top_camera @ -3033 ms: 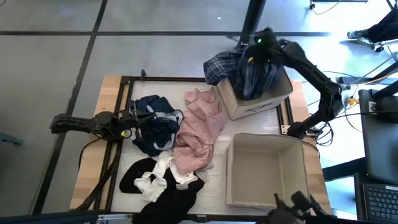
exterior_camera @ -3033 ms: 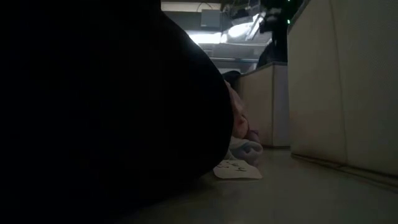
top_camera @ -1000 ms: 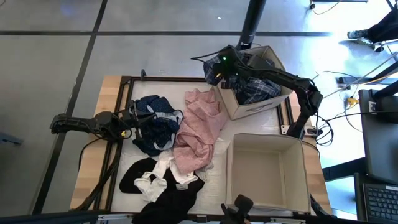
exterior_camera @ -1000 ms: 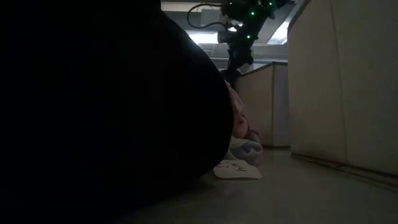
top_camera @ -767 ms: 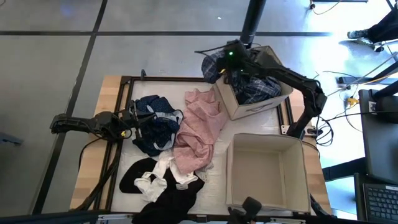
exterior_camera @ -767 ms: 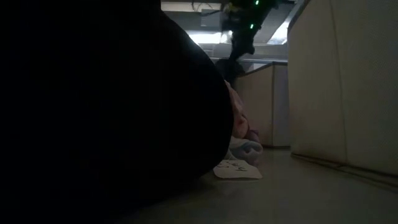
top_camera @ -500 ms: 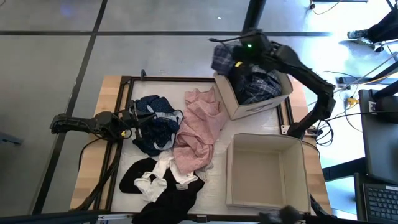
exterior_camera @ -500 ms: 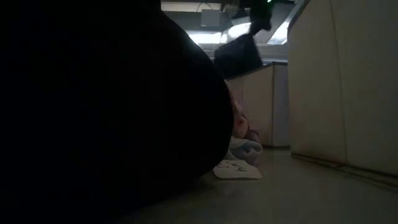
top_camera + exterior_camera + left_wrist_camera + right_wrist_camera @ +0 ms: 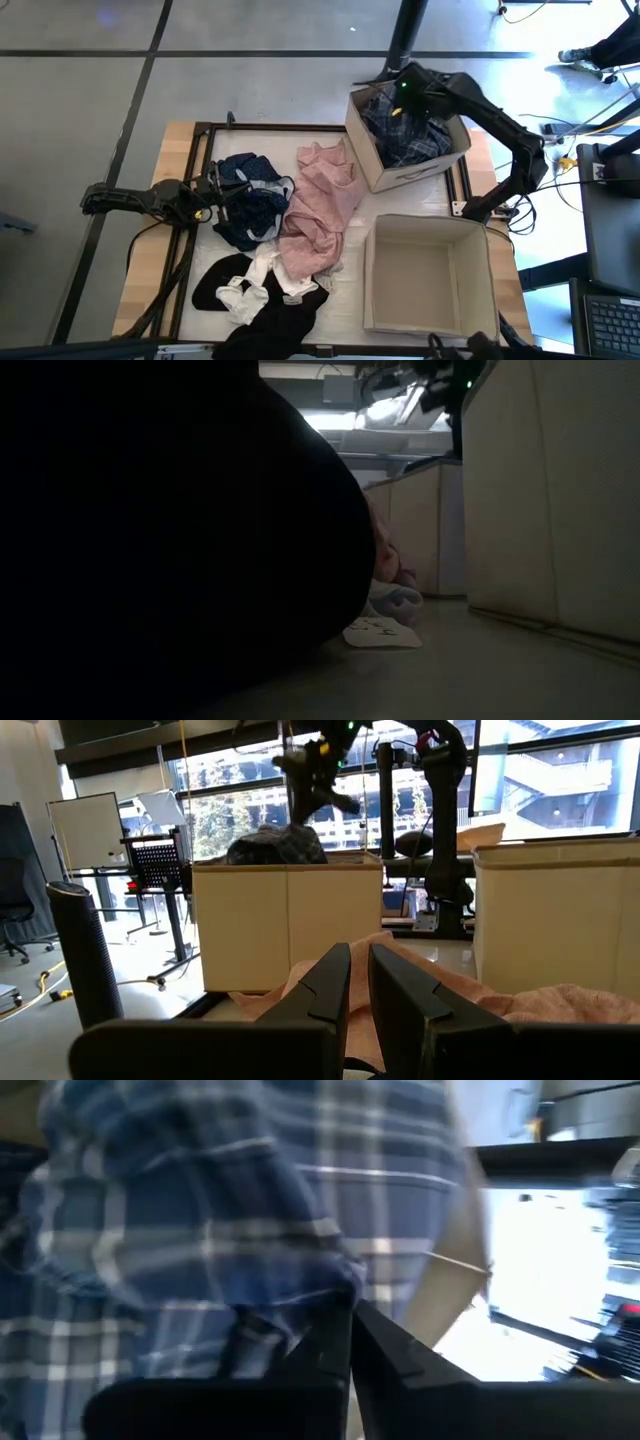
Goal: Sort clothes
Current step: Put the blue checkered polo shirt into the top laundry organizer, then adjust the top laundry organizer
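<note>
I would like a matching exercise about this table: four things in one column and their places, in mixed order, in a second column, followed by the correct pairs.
Things:
1. plaid shirt
2. pink garment
3. navy garment
4. right tool

Places:
A. spread across the middle of the table
B. above the far box, shut on plaid cloth
C. inside the far box
D. at the table's left, by the left tool

Pairs: 1-C, 2-A, 3-D, 4-B
</note>
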